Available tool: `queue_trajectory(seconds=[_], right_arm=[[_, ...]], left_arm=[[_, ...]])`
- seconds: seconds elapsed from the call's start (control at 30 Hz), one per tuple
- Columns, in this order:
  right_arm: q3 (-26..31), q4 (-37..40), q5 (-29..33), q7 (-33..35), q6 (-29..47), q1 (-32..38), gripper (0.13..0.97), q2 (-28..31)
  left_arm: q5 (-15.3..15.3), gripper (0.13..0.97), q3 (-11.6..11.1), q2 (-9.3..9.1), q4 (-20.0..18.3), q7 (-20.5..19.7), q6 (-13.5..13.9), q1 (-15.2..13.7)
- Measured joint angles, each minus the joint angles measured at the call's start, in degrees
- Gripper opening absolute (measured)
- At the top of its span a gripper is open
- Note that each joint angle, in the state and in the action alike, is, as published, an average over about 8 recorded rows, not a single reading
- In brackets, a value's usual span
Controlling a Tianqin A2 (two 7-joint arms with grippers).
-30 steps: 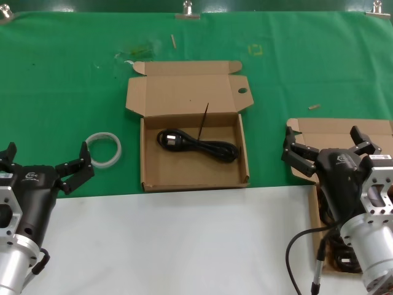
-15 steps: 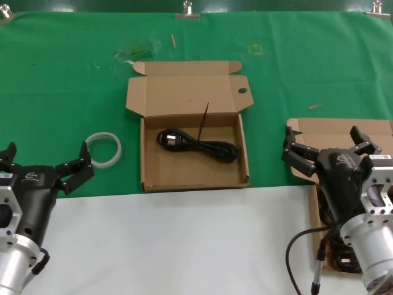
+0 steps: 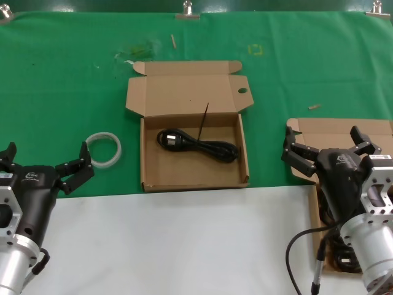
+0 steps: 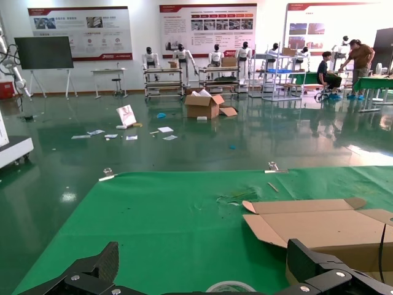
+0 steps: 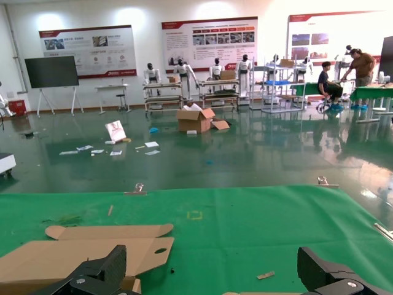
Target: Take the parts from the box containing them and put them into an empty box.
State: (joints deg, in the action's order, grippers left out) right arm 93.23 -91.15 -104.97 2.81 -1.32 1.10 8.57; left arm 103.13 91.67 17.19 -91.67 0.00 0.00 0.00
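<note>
1 bundled black power cord (image 3: 198,144) already lies in the shallow brown cardboard box with the holed lid tab (image 3: 194,169). More sit in the plain-tabbed brown box (image 3: 344,132) beneath the right gripper (image 3: 328,147), spread wide and empty; descend straight, centred over a coil. Left gripper (image 3: 46,163) hangs idle, spread, empty.

Open green cloth (image 3: 295,67) between both boxes; white ring (image 3: 104,149) beside the left claw (image 3: 43,161).
</note>
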Motion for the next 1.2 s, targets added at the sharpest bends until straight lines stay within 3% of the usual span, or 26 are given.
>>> queue_trajectory(seconds=[1.2], right_arm=[[0.00, 0.00, 0.00, 0.00, 0.00, 0.00, 0.966, 0.00]], left_arm=[[0.00, 0.966, 0.00, 0.00, 0.00, 0.00, 0.00, 0.00]])
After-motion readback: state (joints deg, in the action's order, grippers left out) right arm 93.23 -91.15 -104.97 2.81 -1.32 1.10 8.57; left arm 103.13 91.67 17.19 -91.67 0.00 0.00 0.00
